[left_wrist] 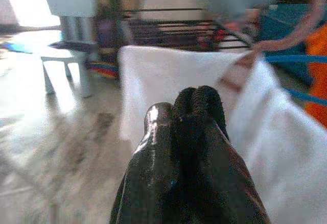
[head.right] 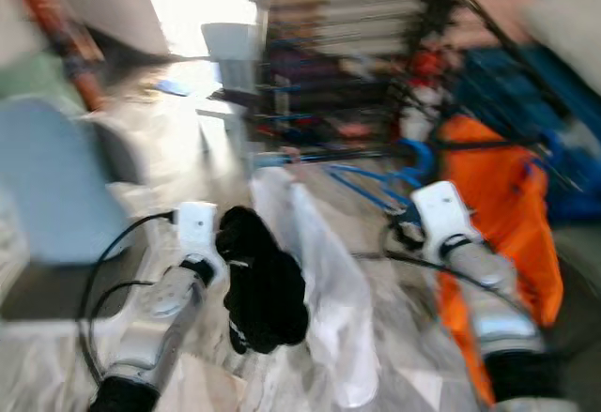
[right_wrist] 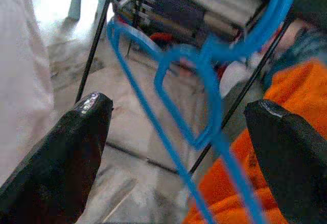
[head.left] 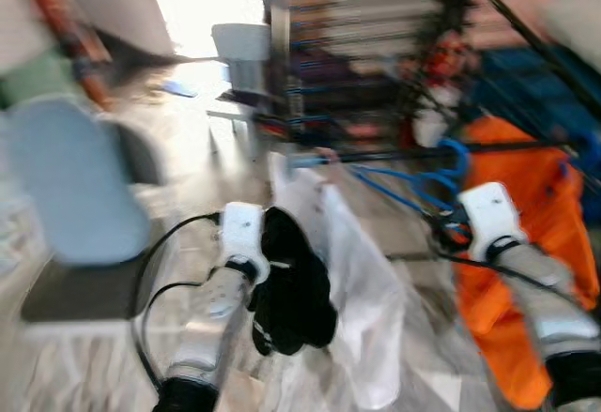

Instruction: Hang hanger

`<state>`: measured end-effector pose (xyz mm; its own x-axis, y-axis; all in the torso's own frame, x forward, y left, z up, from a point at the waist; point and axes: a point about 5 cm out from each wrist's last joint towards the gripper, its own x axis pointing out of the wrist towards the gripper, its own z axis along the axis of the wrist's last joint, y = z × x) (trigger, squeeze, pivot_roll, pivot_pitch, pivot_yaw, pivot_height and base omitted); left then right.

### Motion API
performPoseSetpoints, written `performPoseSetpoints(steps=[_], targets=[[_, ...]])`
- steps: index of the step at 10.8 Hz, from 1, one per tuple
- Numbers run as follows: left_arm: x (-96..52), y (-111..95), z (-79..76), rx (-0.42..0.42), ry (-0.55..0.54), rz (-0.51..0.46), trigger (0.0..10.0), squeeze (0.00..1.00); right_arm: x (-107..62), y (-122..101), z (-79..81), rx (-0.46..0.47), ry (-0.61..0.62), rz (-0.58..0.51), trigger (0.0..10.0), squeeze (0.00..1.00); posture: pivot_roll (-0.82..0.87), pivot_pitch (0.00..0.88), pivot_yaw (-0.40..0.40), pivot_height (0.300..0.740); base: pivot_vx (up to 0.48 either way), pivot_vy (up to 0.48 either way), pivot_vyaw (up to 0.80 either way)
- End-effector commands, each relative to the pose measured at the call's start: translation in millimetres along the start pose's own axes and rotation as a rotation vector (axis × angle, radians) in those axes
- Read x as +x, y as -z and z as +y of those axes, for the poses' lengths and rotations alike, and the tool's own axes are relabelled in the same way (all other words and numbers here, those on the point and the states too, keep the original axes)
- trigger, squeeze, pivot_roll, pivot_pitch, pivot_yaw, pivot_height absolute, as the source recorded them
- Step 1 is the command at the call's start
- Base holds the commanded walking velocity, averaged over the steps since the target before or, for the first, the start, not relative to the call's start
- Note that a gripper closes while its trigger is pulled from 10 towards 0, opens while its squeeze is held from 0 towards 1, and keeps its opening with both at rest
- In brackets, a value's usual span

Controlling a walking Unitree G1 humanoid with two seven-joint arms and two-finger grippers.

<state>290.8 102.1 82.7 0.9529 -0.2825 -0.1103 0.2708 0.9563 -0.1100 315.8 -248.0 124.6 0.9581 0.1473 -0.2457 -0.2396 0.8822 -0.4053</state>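
Blue plastic hanger is hooked over the thin black rail of the drying rack, beside an orange garment. Right gripper sits just below it, jaws wide apart with the hanger between them, not touching. Left gripper has its jaws together, pointed at a white cloth draped on the rail. Head views are blurred.

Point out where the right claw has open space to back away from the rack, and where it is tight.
Free: bare floor between the white garment and the light stool. Tight: the right claw, fingers spread, straddles the blue hanger hooked on the black rail, with orange cloth close beside. The left claw is shut in front of the white garment.
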Motion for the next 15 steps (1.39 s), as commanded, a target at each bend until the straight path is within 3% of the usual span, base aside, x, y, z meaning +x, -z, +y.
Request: performPoseSetpoints(steps=[1,3,6,11,15], targets=[[1.1,-10.7,0.2,0.004,0.009,-0.037,10.0,0.00,1.2,-4.6,-6.0,-0.020,-0.007,-0.010,10.0,0.00,-0.21,0.000,0.060,0.740,0.000,0.000,0.00],[-4.2,-11.4,-1.0,-0.001,0.037,-0.035,10.0,0.00,3.1,2.0,-19.1,-0.086,-0.005,0.039,10.0,0.00,-0.19,0.000,0.062,0.740,0.000,0.000,0.00],[-8.4,-12.0,1.5,-0.004,0.050,-0.029,10.0,0.00,5.7,6.5,-30.0,-0.095,0.009,0.073,10.0,0.00,-0.18,0.000,0.066,0.740,0.000,0.000,0.00],[-7.7,-14.1,-1.7,0.007,0.066,-0.029,10.0,0.00,5.1,6.3,-18.7,-0.048,0.011,0.033,10.0,0.00,-0.19,0.000,0.071,0.740,0.000,-0.195,0.00],[-7.8,-14.0,4.5,-0.006,0.013,-0.040,10.0,0.00,6.1,3.4,-6.7,-0.033,-0.004,0.000,10.0,0.00,-0.19,0.000,0.066,0.740,0.000,0.000,0.00]])
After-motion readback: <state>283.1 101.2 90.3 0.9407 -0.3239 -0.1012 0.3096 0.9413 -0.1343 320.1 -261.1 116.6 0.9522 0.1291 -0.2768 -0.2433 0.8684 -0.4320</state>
